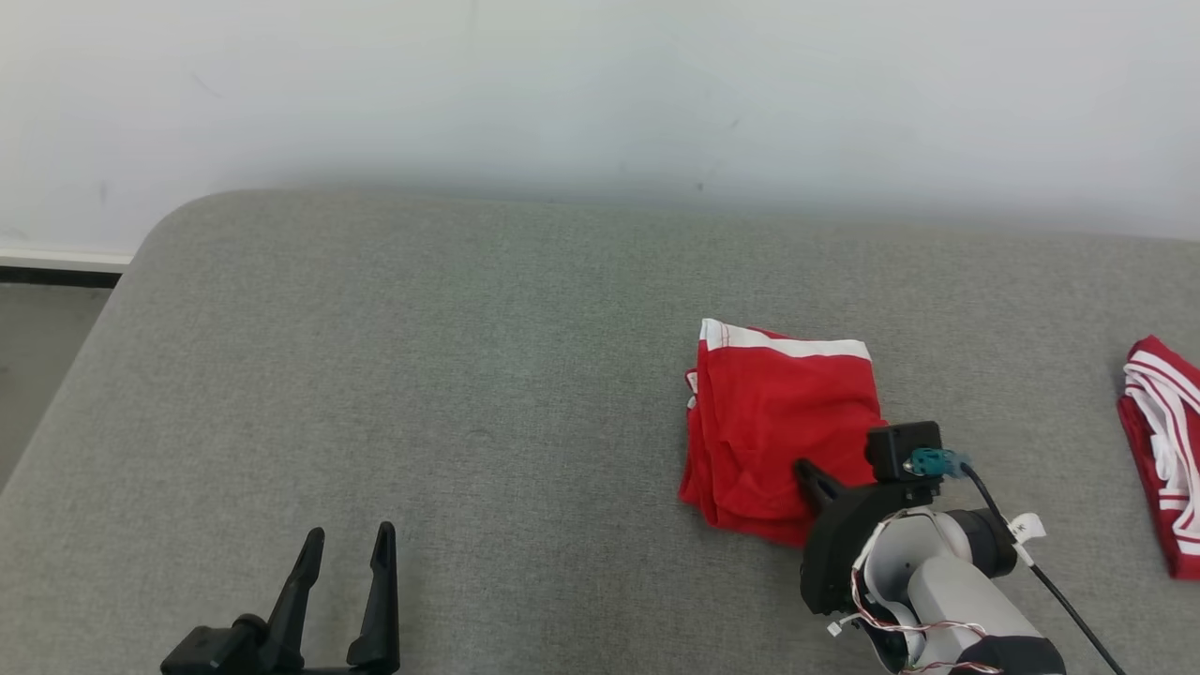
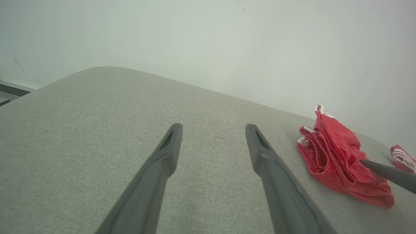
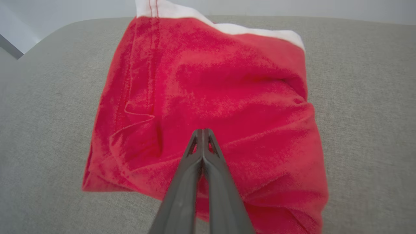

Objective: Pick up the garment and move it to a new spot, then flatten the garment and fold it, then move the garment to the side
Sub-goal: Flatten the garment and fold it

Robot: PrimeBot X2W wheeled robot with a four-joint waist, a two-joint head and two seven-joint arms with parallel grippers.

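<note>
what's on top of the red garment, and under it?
On top: the right gripper, shut, its fingertips over the near half of the red garment; contact cannot be told. Under: the grey upholstered surface surrounds it; the inner folds and the patch beneath are covered.

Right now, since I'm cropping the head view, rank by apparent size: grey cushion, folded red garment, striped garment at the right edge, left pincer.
1. grey cushion
2. folded red garment
3. Unranked: left pincer and striped garment look alike; the pincer is nearer the camera, the garment cut off by the frame.
</note>
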